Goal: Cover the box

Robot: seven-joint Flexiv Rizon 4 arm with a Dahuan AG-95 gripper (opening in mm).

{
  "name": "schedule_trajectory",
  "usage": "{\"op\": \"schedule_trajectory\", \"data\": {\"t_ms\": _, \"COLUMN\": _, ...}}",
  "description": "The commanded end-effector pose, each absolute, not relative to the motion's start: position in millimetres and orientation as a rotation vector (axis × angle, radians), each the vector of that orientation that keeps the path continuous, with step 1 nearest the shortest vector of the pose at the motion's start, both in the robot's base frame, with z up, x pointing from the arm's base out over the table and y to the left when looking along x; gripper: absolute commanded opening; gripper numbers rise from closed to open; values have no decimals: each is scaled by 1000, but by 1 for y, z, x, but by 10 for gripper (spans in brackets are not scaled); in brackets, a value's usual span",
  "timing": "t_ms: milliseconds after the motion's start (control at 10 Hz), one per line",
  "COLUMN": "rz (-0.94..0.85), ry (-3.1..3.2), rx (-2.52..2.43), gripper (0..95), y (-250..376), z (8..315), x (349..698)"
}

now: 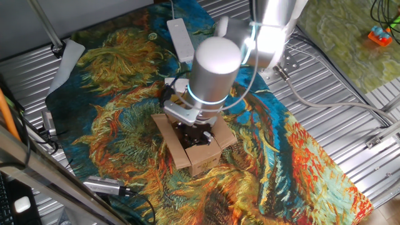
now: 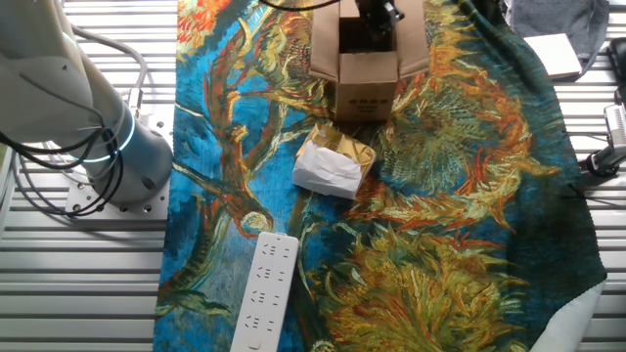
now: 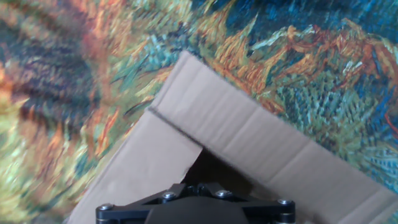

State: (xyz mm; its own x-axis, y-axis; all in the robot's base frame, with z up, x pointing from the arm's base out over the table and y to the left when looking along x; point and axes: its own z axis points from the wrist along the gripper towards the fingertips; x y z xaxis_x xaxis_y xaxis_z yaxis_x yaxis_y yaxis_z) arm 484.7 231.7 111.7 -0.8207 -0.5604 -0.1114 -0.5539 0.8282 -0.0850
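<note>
The box (image 1: pixel 204 159) is a small brown carton standing on the patterned cloth, its flaps spread outward and its top uncovered. In the other fixed view the box (image 2: pixel 366 82) sits at the top edge with a printed front face. My gripper (image 1: pixel 194 132) hangs right over the box mouth, its black fingers dipping toward the opening. In the hand view a flap (image 3: pixel 249 130) slants across the frame, with the dark inside of the box below it. There my gripper (image 3: pixel 198 186) shows its jaws pressed together with nothing between them.
A crumpled white-and-tan paper packet (image 2: pixel 333 166) lies on the cloth (image 2: pixel 469 244) just in front of the box. A white power strip (image 2: pixel 264 293) lies further off. The arm's base (image 2: pixel 93 137) stands on the slatted metal table (image 2: pixel 78 284). Cables and plugs (image 1: pixel 103 185) lie at the cloth's edge.
</note>
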Motion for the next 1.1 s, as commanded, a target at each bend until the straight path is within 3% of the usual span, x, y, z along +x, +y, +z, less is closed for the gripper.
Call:
{"op": "schedule_trajectory", "data": {"t_ms": 100, "rz": -70, "ry": 2876, "rx": -917, "gripper": 0, "y": 228, "z": 117, "x": 493}}
{"op": "schedule_trajectory", "data": {"t_ms": 600, "rz": -63, "ry": 2872, "rx": -961, "gripper": 0, "y": 219, "z": 129, "x": 522}}
{"op": "schedule_trajectory", "data": {"t_ms": 1100, "rz": -50, "ry": 2875, "rx": -950, "gripper": 0, "y": 218, "z": 137, "x": 523}}
